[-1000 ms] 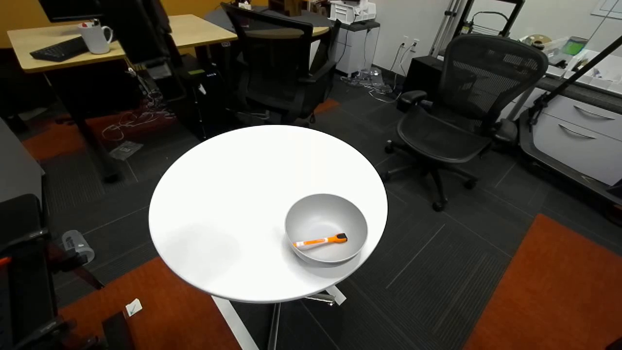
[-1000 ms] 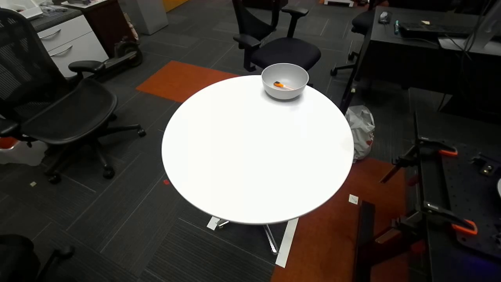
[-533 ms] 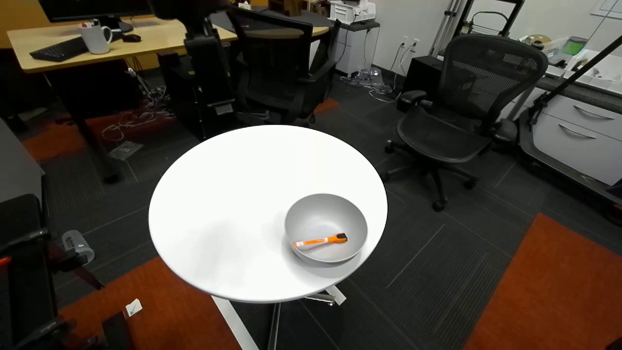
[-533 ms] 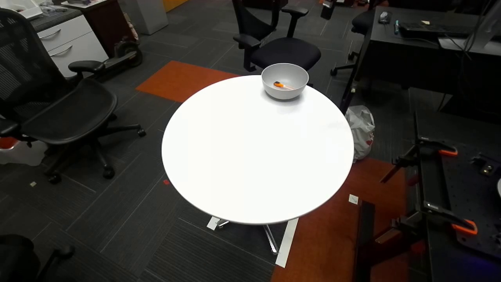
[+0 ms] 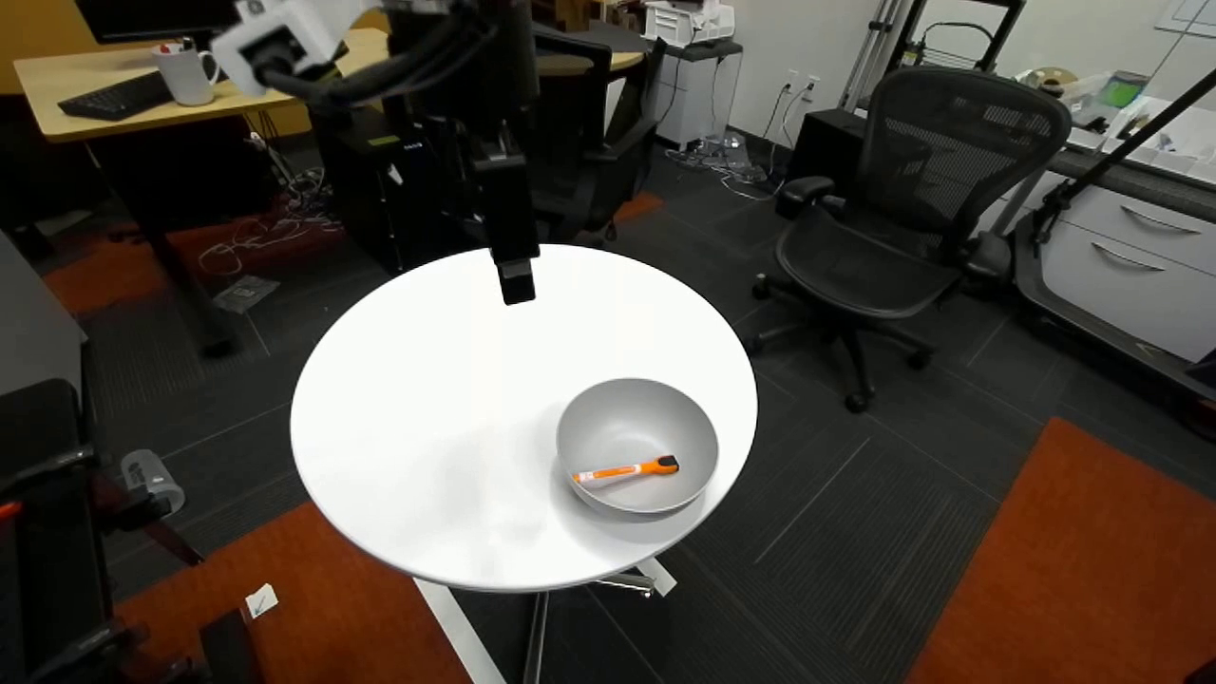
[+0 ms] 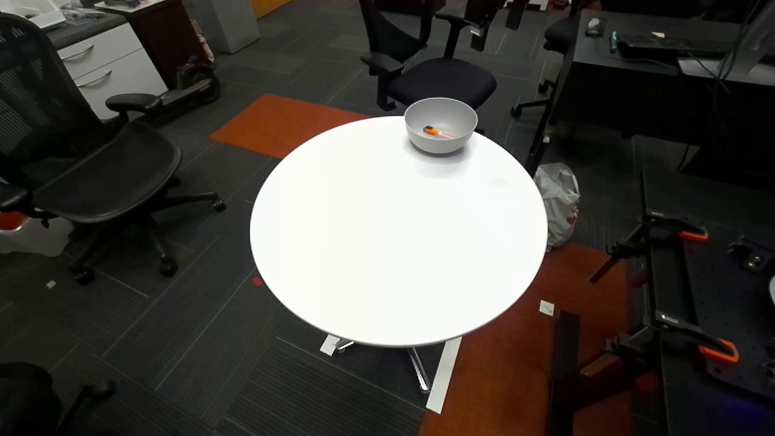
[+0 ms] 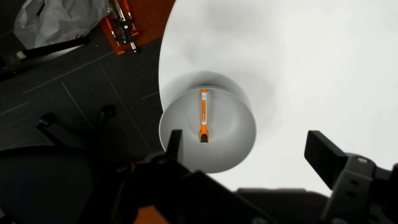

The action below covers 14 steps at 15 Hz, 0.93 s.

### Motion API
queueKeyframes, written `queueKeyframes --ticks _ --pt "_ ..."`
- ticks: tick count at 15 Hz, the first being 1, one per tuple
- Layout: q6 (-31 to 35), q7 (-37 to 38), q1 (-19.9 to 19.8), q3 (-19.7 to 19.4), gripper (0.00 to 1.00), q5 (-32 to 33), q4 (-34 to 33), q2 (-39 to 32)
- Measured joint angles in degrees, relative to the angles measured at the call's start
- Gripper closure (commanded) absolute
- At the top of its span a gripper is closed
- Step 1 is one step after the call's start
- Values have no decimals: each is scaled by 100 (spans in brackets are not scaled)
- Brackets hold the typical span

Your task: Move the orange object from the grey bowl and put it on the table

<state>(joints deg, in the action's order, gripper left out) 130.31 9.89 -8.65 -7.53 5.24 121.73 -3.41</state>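
Observation:
The orange object, a slim orange-and-white marker-like stick with a dark end, lies in the grey bowl; it shows in both exterior views [image 5: 627, 470] [image 6: 431, 131] and the wrist view [image 7: 204, 112]. The grey bowl [image 5: 632, 408] [image 6: 448, 145] [image 7: 231, 140] stands upright near the edge of the round white table [image 5: 456, 380] [image 6: 393, 230] [image 7: 295, 77]. My gripper [image 7: 244, 137] is open and empty, high above the table. In the wrist view its left finger overlaps the bowl and its right finger lies over the tabletop. In an exterior view a fingertip [image 5: 516, 285] appears above the table's far side.
A black office chair [image 6: 442, 79] stands close behind the bowl's side of the table. Another mesh chair [image 5: 874, 266] is beside the table. A black bench with orange-tipped clamps [image 6: 696, 290] and a plastic bag [image 6: 557, 200] are near the table's edge.
My gripper has moved from the upper left toward the table and bowl in an exterior view, and lower into view at the top elsewhere. The bowl and orange object have not moved.

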Motion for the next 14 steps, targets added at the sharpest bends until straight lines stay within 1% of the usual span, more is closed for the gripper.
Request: queueKeyframes --ticks 4,7,14 --pt "0 -283 -31 -86 0 -235 -261 -468" --pt "-1 -342 -65 -125 0 -328 -402 -768" --pt "-3 -342 -72 -128 0 -330 -474 -848"
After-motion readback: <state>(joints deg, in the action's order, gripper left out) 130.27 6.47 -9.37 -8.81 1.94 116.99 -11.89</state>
